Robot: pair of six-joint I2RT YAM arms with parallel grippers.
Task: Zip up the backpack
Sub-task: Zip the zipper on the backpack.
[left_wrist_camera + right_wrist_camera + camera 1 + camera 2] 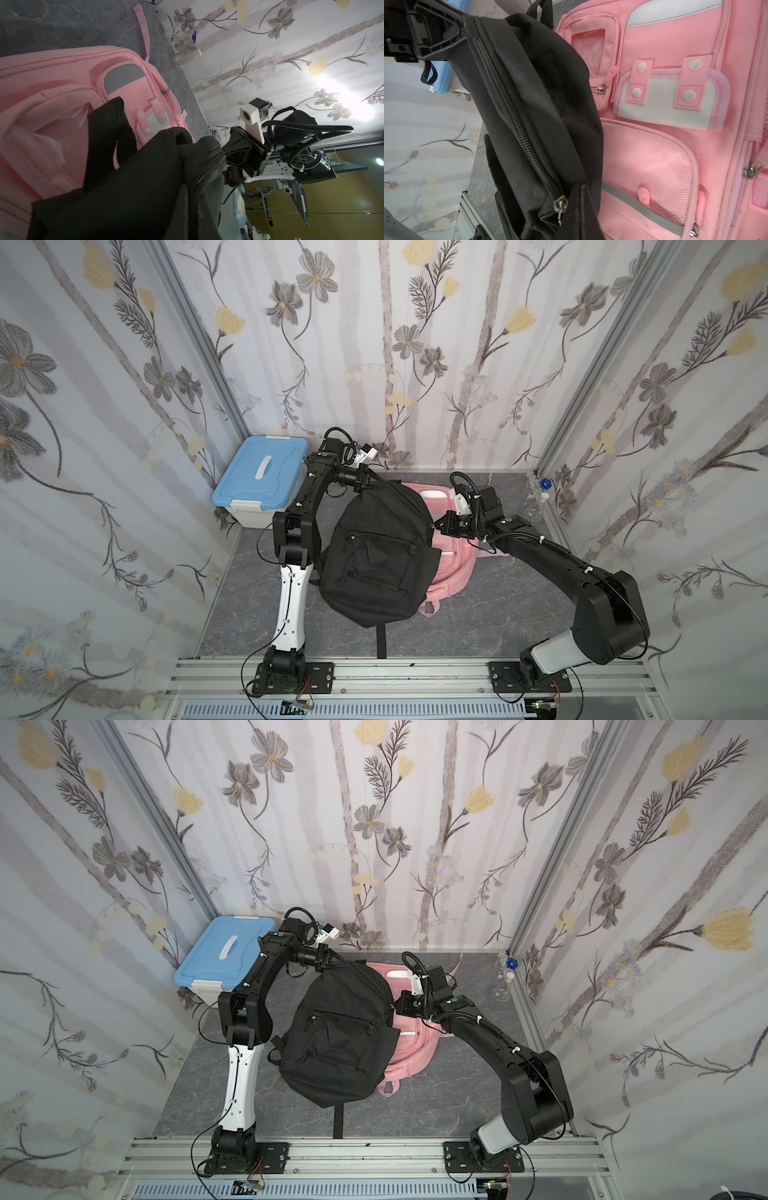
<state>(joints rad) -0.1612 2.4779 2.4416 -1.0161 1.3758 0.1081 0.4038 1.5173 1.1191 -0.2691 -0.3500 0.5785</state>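
The black backpack (374,556) (336,1036) hangs half lifted in the middle, its lower end on the floor. My left gripper (368,483) (330,961) is shut on the fabric at the far top end of its main zipper (195,207); in the right wrist view it pinches that end (454,33). My right gripper (435,526) (395,1006) is shut at the bag's right edge (223,154). The silver slider (560,204) sits just before its fingers, and the pull's tip runs in between them. Between the two grippers the zipper teeth (512,116) are closed.
A pink backpack (453,560) (675,124) lies flat under and to the right of the black one. A white box with a blue lid (262,477) stands at the back left. Glass flasks (536,502) stand by the back right wall. The aluminium rail (374,672) runs along the front.
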